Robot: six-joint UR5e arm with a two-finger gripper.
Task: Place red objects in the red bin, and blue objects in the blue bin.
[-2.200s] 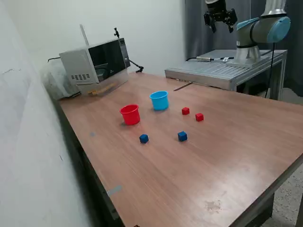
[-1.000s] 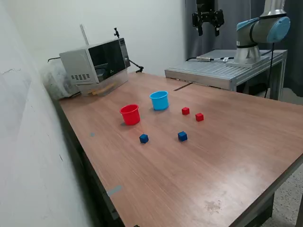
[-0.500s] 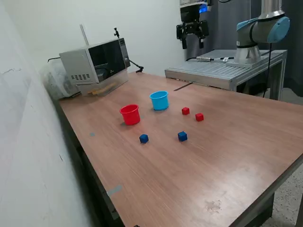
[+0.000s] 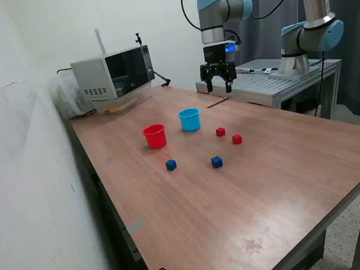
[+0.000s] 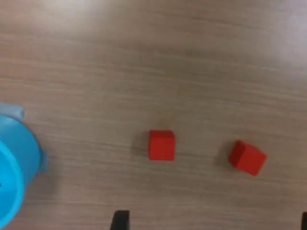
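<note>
Two small red cubes point(image 4: 220, 132) point(image 4: 237, 139) lie on the wooden table point(image 4: 270, 185), right of the light blue cup point(image 4: 189, 119) in the exterior view. The red cup point(image 4: 154, 136) stands to that cup's left. Two dark blue cubes point(image 4: 171, 165) point(image 4: 216, 162) lie nearer the front. My gripper point(image 4: 218, 87) hangs open and empty high above the table, behind the blue cup and red cubes. The wrist view shows both red cubes point(image 5: 161, 144) point(image 5: 247, 157), the blue cup's rim point(image 5: 14, 177) and both fingertips point(image 5: 120, 220).
A microwave point(image 4: 112, 73) stands at the table's back, on the exterior view's left. A grey metal platform point(image 4: 264, 84) with a second arm's base point(image 4: 306, 39) stands behind the table. A wall runs along the exterior view's left.
My arm has swung from the top right toward the exterior view's left and come down, so the gripper now hangs above the table behind the blue cup. The cubes and cups have not moved.
</note>
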